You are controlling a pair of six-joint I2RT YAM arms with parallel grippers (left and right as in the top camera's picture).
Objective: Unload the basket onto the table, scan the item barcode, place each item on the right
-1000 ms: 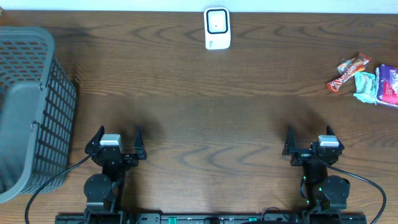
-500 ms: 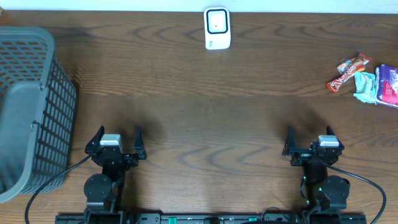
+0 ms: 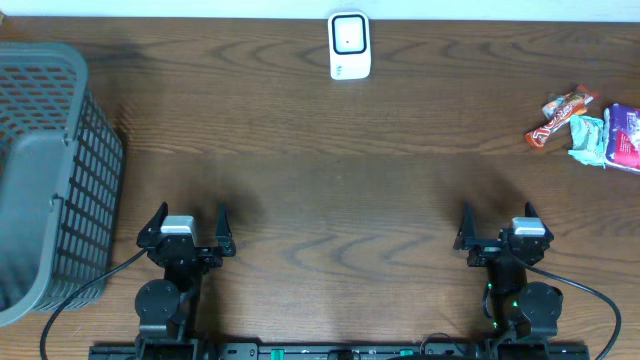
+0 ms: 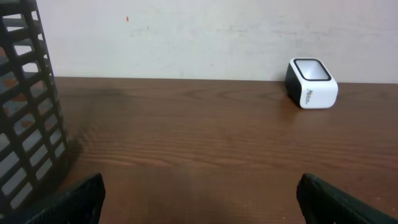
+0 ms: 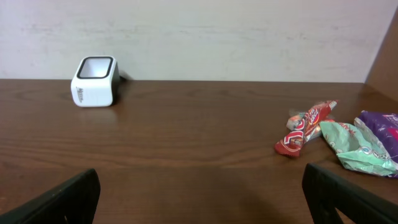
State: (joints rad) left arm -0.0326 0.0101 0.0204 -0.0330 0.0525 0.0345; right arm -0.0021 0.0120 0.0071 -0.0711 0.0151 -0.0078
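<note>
The left claw (image 3: 191, 215) and right claw (image 3: 497, 218) both gape wide, holding nothing. The red foil snack bar (image 3: 560, 117) lies far right on the dark wooden tabletop (image 3: 330, 170); best pinch it across its width, barcode side left clear for the small white scanner (image 3: 349, 45).

left claw (image 3: 190, 221) and right claw (image 3: 497, 224) gape empty, scanner (image 3: 349, 45) at back, snack packets (image 3: 588, 138) at right.

The wooden table (image 3: 320, 190) bears a white scanner (image 3: 349, 45), a grey basket (image 3: 50, 180) and snack packets (image 3: 588, 138).
</note>
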